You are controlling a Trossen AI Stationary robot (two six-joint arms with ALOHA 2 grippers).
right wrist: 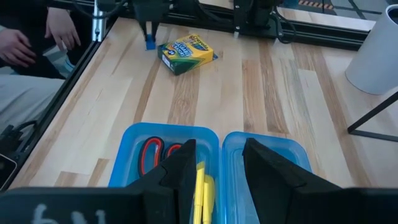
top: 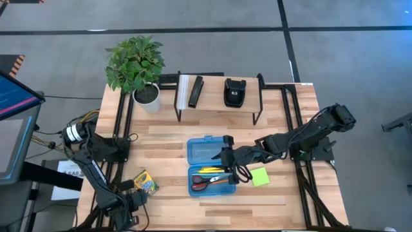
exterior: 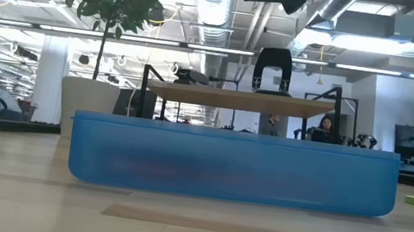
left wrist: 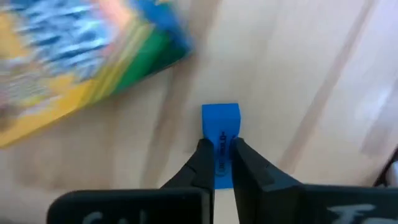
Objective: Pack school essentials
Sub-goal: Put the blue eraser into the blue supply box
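Lying open on the pale wood-plank table [top: 167,206], the blue plastic pencil case [top: 209,166] is showing two hinged halves: the near half is holding red-handled scissors [top: 205,183] and yellow pencils [top: 212,171], while the far half is looking bare. In the low view its translucent blue wall is filling the foreground with rounded corners.

The right gripper [right wrist: 216,163] is hovering over the case, its two dark fingers standing apart with nothing between them, yellow pencils lying below. Just beside the case on the right arm's side, a flat lime-green sticky-note pad [top: 259,177] is lying on the wood.

The left gripper [left wrist: 218,163] is reaching down at the table's near left corner, its fingers pinching a small blue block-shaped eraser [left wrist: 221,121] that is carrying dark printed letters too small to read. Near it the crayon box [right wrist: 187,52] is lying flat, a yellow and green cardboard carton; its printed name is Crayola.

At the back, a wooden shelf on black metal legs [top: 219,96] is carrying a white bar, a black bar and a black pouch-like object [top: 234,92]. A leafy plant in a white pot [top: 147,98] is standing beside it.
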